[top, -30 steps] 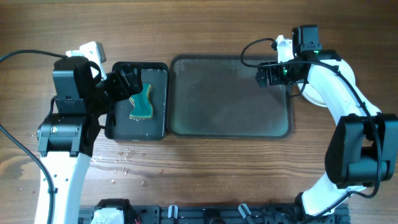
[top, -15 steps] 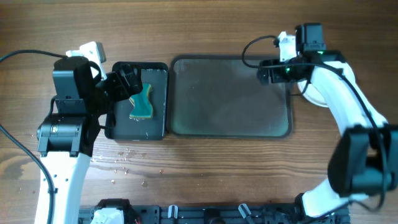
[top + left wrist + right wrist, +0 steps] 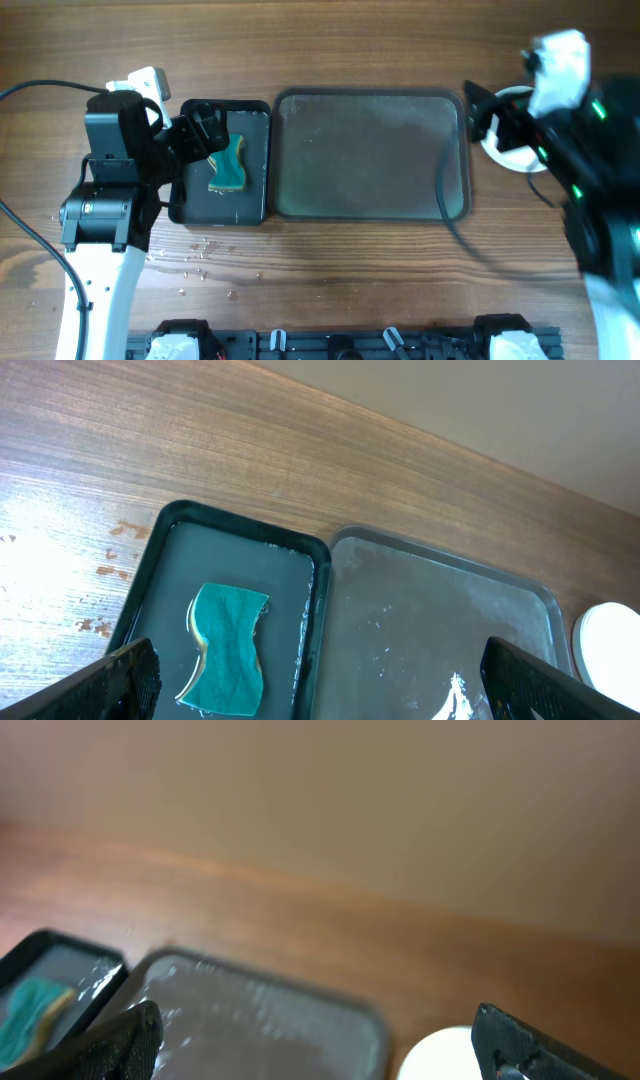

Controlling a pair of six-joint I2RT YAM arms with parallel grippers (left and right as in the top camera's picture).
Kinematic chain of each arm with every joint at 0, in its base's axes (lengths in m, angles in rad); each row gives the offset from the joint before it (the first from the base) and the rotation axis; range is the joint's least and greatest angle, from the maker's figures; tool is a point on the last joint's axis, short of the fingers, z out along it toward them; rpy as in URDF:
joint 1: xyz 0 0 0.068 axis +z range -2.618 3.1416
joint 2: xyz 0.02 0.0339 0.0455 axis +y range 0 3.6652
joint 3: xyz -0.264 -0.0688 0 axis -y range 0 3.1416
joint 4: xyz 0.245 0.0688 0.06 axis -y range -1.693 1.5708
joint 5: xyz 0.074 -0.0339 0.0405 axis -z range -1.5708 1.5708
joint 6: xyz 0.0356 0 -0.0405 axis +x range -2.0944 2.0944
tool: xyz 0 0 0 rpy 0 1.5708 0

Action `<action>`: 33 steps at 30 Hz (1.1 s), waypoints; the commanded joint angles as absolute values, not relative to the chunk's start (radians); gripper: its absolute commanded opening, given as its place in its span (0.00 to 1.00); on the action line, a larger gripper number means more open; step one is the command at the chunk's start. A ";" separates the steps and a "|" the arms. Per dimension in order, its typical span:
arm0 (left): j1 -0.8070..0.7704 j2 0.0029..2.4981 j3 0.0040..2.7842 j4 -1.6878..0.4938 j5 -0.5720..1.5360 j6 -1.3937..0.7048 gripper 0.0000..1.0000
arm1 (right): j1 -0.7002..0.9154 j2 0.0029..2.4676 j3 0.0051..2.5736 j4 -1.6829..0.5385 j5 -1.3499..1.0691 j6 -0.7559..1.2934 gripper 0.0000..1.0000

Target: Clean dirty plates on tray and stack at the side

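The large dark grey tray (image 3: 370, 150) lies mid-table with no plate on it, only a wet sheen; it also shows in the left wrist view (image 3: 440, 630) and, blurred, in the right wrist view (image 3: 260, 1020). White plates (image 3: 503, 152) sit on the wood right of the tray, partly hidden by my right arm; how many I cannot tell. A plate edge shows in the wrist views (image 3: 607, 650) (image 3: 440, 1055). My right gripper (image 3: 482, 112) (image 3: 317, 1025) is open, empty, raised, motion-blurred. My left gripper (image 3: 205, 130) (image 3: 318, 670) is open and empty above the small tray.
A smaller black tray (image 3: 222, 165) left of the grey tray holds a teal sponge (image 3: 229, 168) (image 3: 228, 650). Water drops (image 3: 200, 255) dot the wood at the front left. A black rail (image 3: 330, 343) runs along the front edge.
My right arm has swung from over the tray's far right corner to the right and upward, now blurred over the plates. The left arm has not moved.
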State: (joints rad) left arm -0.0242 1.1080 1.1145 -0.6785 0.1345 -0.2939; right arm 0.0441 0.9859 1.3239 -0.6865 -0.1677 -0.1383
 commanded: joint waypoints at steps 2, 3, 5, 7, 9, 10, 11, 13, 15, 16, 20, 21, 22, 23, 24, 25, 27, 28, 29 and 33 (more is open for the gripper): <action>-0.026 1.109 1.126 -0.675 0.129 -0.300 1.00 | 0.039 0.788 1.293 -0.676 -0.081 -0.271 1.00; -0.026 1.109 1.126 -0.675 0.129 -0.300 1.00 | 0.038 0.730 1.259 -0.661 -0.081 -0.292 1.00; -0.026 1.109 1.126 -0.675 0.129 -0.300 1.00 | 0.037 0.640 1.192 -0.637 -0.081 -0.316 1.00; -0.026 1.109 1.126 -0.675 0.129 -0.299 1.00 | 0.027 0.529 1.094 -0.601 -0.081 -0.313 1.00; -0.026 1.109 1.126 -0.675 0.129 -0.300 1.00 | 0.018 0.444 1.000 -0.556 -0.082 -0.313 1.00; -0.026 1.109 1.126 -0.675 0.129 -0.300 1.00 | 0.013 0.406 0.949 -0.525 -0.083 -0.311 1.00; -0.026 1.109 1.126 -0.675 0.129 -0.300 1.00 | 0.008 0.377 0.907 -0.498 -0.087 -0.310 1.00; -0.026 1.109 1.126 -0.675 0.129 -0.299 1.00 | -0.004 0.292 0.762 -0.383 -0.105 -0.310 1.00; -0.026 1.109 1.126 -0.675 0.129 -0.300 1.00 | -0.008 0.202 0.591 -0.176 -0.122 -0.303 1.00; -0.026 1.109 1.126 -0.675 0.129 -0.300 1.00 | -0.010 0.171 0.532 -0.091 -0.135 -0.302 1.00; -0.026 1.109 1.126 -0.675 0.129 -0.300 1.00 | -0.027 0.079 0.341 0.172 -0.157 -0.226 1.00; -0.026 1.109 1.126 -0.675 0.129 -0.300 1.00 | -0.031 0.044 0.270 0.237 -0.156 -0.179 1.00; -0.026 1.109 1.126 -0.675 0.129 -0.300 1.00 | -0.031 0.035 0.251 0.249 -0.156 -0.173 1.00; -0.026 1.109 1.126 -0.675 0.129 -0.300 1.00 | -0.031 0.023 0.229 0.263 -0.156 -0.160 1.00; -0.026 1.109 1.126 -0.675 0.129 -0.299 1.00 | -0.031 0.012 0.208 0.275 -0.151 -0.142 1.00; -0.026 1.109 1.126 -0.675 0.129 -0.300 1.00 | -0.032 0.002 0.189 0.284 -0.145 -0.124 1.00; -0.026 1.109 1.126 -0.675 0.129 -0.300 1.00 | -0.032 0.003 0.156 0.312 -0.145 -0.098 1.00; -0.026 1.109 1.126 -0.675 0.129 -0.300 1.00 | -0.032 0.003 0.140 0.324 -0.144 -0.084 1.00; -0.026 1.109 1.126 -0.675 0.129 -0.300 1.00 | -0.032 0.003 0.129 0.326 -0.135 -0.071 1.00; -0.026 1.109 1.126 -0.675 0.129 -0.300 1.00 | -0.032 0.003 0.058 0.321 -0.126 -0.022 1.00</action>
